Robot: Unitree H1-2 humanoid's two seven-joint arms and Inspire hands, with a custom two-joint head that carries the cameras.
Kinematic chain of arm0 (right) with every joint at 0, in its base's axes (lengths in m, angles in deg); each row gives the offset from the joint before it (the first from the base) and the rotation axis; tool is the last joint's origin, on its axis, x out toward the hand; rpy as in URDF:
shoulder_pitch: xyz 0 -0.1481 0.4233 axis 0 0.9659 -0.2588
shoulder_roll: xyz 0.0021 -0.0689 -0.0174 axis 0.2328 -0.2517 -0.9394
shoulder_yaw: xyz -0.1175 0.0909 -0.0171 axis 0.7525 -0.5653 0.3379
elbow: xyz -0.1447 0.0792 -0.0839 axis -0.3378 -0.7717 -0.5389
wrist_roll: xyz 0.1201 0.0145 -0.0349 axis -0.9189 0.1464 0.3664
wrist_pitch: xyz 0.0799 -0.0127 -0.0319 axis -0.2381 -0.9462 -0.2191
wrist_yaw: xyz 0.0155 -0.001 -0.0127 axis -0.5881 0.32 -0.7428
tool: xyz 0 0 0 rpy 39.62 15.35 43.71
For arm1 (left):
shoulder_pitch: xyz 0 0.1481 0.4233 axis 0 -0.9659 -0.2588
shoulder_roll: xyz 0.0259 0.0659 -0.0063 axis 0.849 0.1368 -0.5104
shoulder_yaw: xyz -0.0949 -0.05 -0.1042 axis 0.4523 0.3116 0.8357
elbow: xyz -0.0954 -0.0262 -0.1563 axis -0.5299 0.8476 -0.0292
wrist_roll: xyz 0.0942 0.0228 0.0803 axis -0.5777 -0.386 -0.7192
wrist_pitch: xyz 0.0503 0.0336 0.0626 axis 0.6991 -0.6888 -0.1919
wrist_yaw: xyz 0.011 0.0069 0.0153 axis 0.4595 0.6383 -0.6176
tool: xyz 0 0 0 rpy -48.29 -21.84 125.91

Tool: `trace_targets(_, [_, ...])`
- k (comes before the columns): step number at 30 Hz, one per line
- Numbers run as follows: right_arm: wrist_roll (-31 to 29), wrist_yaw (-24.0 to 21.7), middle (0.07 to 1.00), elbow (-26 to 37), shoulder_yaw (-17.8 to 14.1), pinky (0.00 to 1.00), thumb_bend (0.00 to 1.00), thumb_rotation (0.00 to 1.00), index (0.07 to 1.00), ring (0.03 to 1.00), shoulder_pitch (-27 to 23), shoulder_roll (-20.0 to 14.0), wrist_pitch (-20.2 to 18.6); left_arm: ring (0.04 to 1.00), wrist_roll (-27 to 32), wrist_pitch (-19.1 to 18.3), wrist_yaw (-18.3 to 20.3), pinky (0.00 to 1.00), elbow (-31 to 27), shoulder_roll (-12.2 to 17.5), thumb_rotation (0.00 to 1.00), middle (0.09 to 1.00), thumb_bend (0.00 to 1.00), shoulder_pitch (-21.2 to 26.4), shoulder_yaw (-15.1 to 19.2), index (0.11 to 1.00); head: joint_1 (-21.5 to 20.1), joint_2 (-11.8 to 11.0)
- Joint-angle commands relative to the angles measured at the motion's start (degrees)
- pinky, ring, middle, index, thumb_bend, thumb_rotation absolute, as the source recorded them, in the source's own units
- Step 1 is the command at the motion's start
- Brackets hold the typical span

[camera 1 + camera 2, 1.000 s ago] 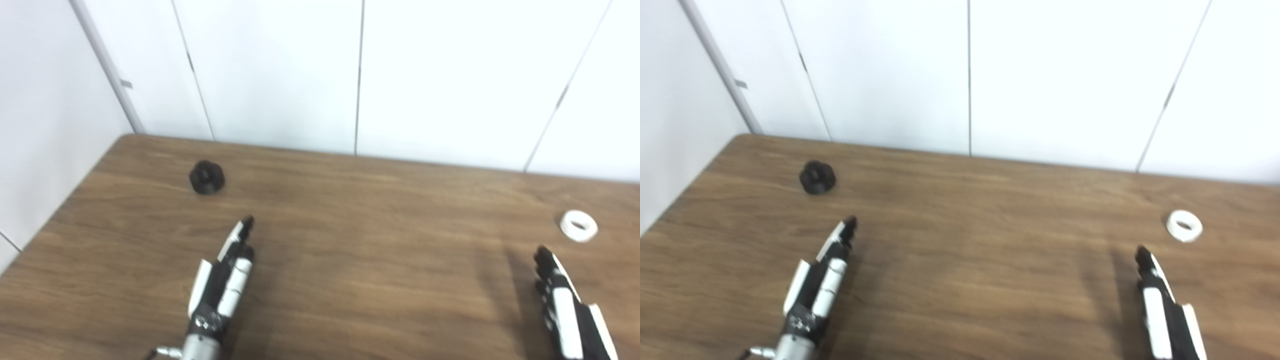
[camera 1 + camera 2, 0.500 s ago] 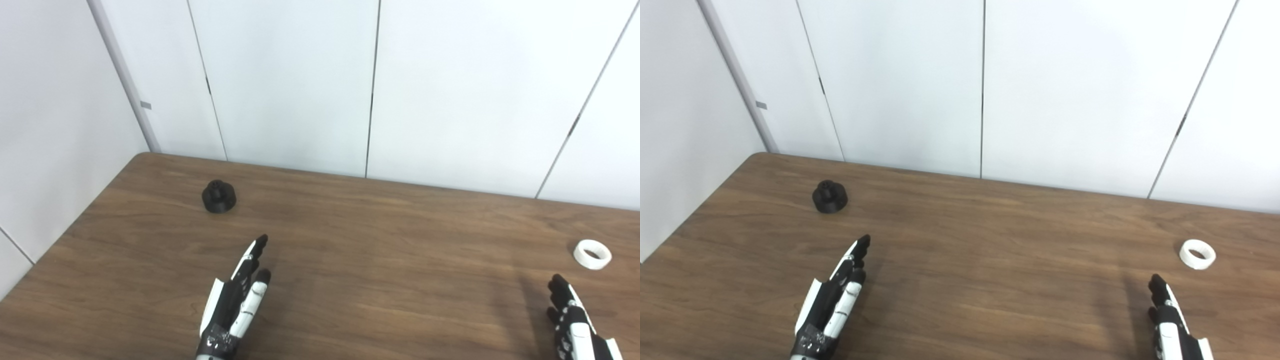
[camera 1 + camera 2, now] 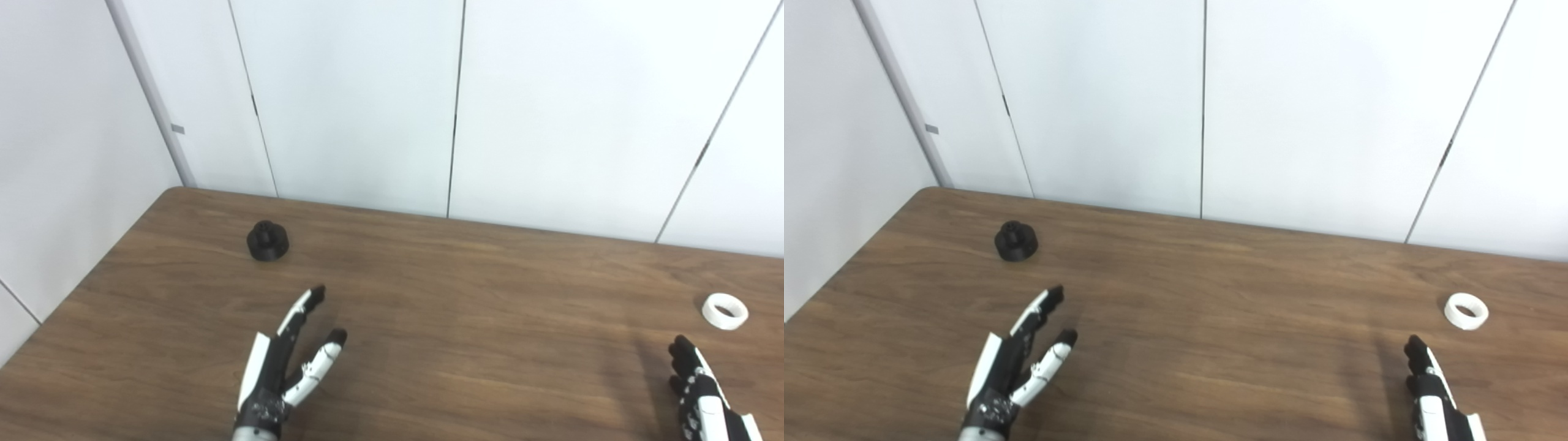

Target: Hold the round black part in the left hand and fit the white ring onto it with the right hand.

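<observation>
The round black part [image 3: 267, 241] stands on the brown wooden table [image 3: 465, 294] at the far left, with a small knob on top. The white ring [image 3: 725, 310] lies flat near the table's right side. My left hand [image 3: 285, 367] hovers near the front, below and to the right of the black part, fingers straight and thumb spread, holding nothing. My right hand [image 3: 698, 392] comes in at the bottom right corner, just short of the ring, fingers extended and empty; most of it is cut off by the frame.
White wall panels [image 3: 453, 104] rise directly behind the table's far edge. The table's rounded left corner [image 3: 174, 193] meets a side wall. Bare wood lies between the two hands.
The camera tilted up a second ago, shifting the whole picture down. In the last half second my left hand's thumb has spread away from its fingers. The right hand barely moved.
</observation>
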Motion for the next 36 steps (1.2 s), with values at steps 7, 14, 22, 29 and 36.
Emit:
trace_targets(7, [1.05,0.87,0.956,0.94,0.44,1.00,0.41,1.00,0.951,0.988,-0.21,-0.10,-0.06,0.943,-3.42,-7.21,-0.97,0.97,-3.87,2.16,0.33,0.910,0.76,7.10,5.28,0.916,0.05,0.09])
trace_targets(14, [1.27,1.09,0.958,1.14,0.84,1.00,0.42,1.00,0.953,0.990,-0.27,0.00,-0.41,0.922,-8.61,-14.25,0.23,0.92,-2.97,8.60,0.30,0.912,0.85,12.43,9.42,0.895,0.20,0.09])
trace_targets(22, [-0.18,1.07,0.980,1.65,0.70,1.00,0.35,1.00,0.970,1.000,-0.20,0.39,-1.57,0.898,-10.23,-15.71,-0.78,0.83,4.44,13.79,0.32,0.905,0.88,17.64,11.96,0.875,1.02,0.11])
trace_targets(29, [-0.42,1.22,0.991,2.12,0.95,1.00,0.30,1.00,0.983,1.000,0.06,0.54,-1.59,0.946,-12.25,-15.97,-0.54,0.90,10.68,17.03,0.32,0.931,0.90,21.24,10.54,0.868,1.57,0.04])
trace_targets(36, [0.43,1.39,0.986,2.70,1.30,1.00,0.36,1.00,0.981,1.000,0.36,0.33,-2.57,0.992,-14.81,-17.57,0.67,1.00,16.67,21.29,0.34,0.938,0.97,25.02,7.99,0.872,1.54,0.12])
